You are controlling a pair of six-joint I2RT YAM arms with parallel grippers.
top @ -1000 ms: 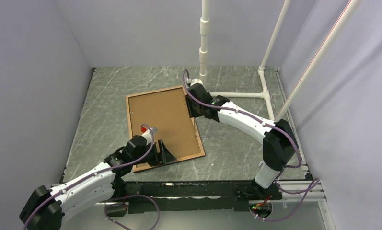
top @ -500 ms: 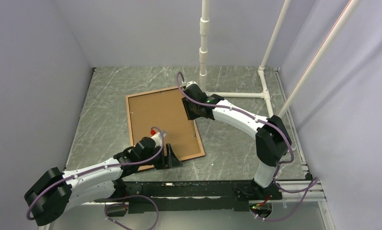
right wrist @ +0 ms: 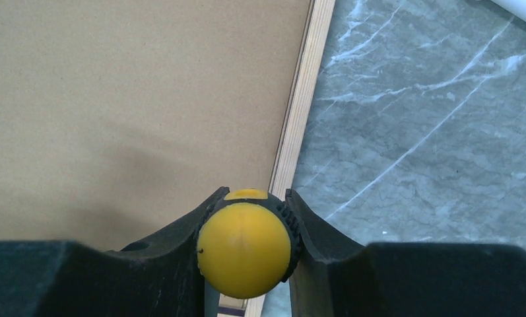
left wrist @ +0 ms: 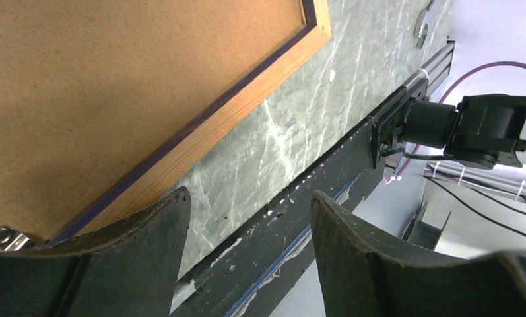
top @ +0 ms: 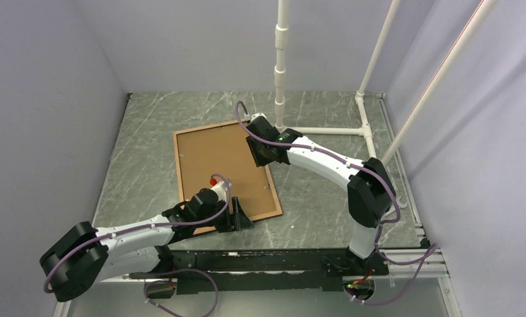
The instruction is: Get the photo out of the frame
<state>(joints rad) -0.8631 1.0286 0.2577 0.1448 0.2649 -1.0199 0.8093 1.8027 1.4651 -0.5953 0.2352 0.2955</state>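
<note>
Top view, frame: the thin rectangular picture frame (top: 179, 165) lies flat and face down on the grey-green marbled bench (top: 313, 191), turned at a slant, its pale wooden rear edge showing.
Top view, photo: the photo (top: 220, 158) sits inside the frame, only its brown hardboard back visible.
Top view, left hand: the left hand (top: 237, 214) is low at the middle of the frame's near edge.
Top view, right hand: the right hand (top: 259, 153) is over the frame's far right edge, near the foot of the white pipe stand (top: 281, 59).
Left wrist view, left hand: released, its two black fingers (left wrist: 148, 244) stand wide apart with only the bench and the black rail (left wrist: 313, 218) seen between them.
Left wrist view, frame: a navy strip runs between hardboard and wood; a small metal clip (left wrist: 2, 236) sits at the edge beside the left finger.
Left wrist view, contact: it cannot be told whether that finger touches the frame.
Right wrist view, right hand: clenched on a glossy round yellow ball (right wrist: 245, 247) ringed in black.
Right wrist view, position: the ball hangs right over the frame's wooden edge, hardboard to the left, bare bench to the right.
</note>
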